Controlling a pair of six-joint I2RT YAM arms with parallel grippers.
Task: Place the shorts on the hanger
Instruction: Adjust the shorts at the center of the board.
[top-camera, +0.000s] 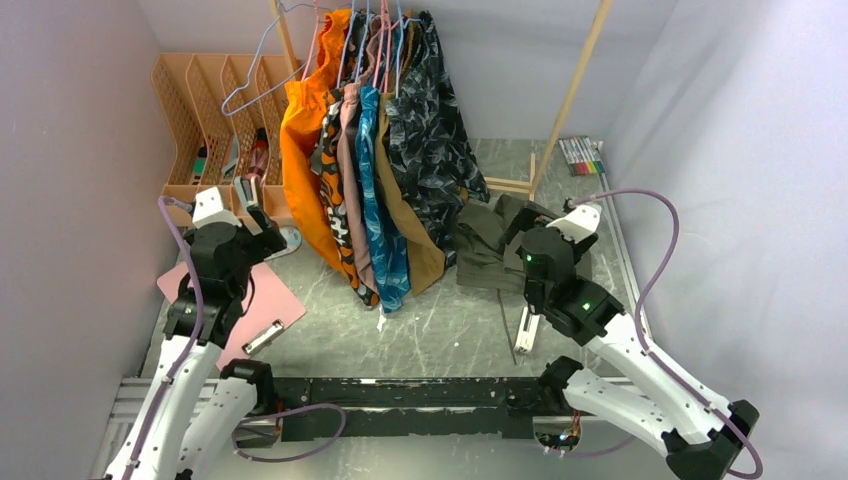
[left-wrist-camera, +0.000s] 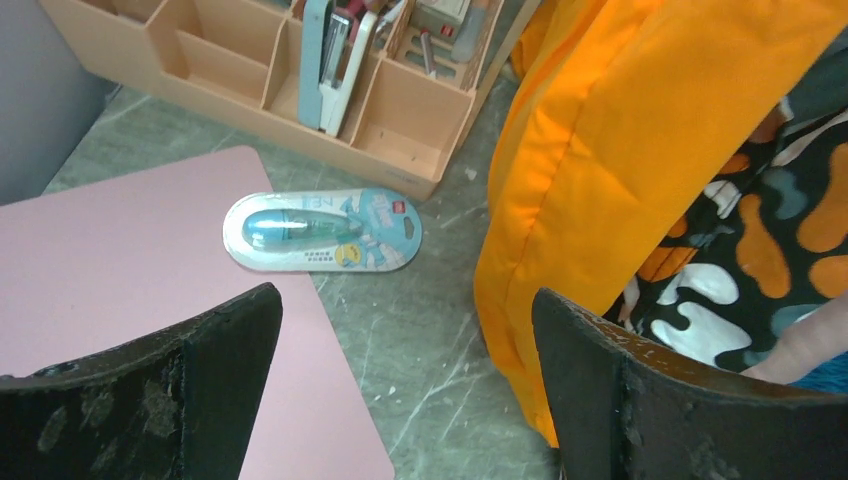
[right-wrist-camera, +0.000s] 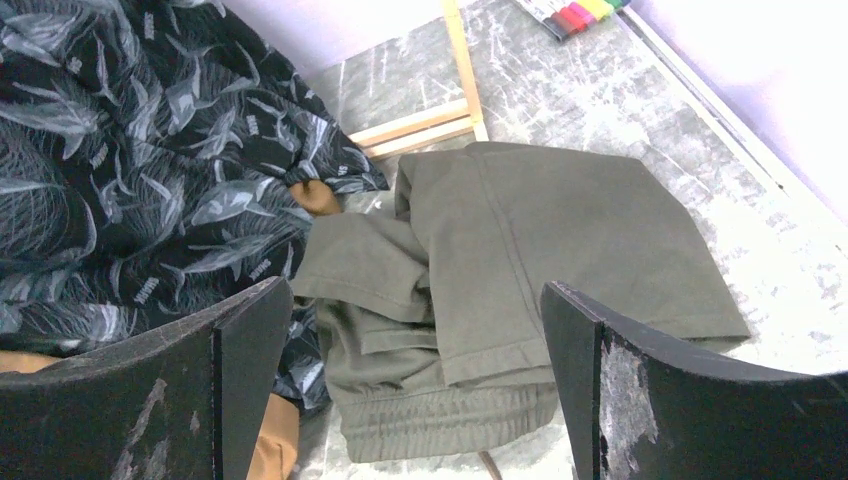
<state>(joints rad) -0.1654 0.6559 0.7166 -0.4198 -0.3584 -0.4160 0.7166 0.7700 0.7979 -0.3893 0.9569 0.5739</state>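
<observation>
Olive shorts (right-wrist-camera: 560, 230) lie crumpled beneath the right hand (right-wrist-camera: 412, 292) (jaws apart).

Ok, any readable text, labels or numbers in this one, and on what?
Nothing reads for certain.
Print on the blister pack: too blurred.
White word marks repeated on the dark leaf-print garment: too small.
Labels on the marker set: too small.

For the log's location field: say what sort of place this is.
Probably a staged lab cell: plain walls box in a tabletop holding a wooden clothes rack and an orange desk organizer.
</observation>
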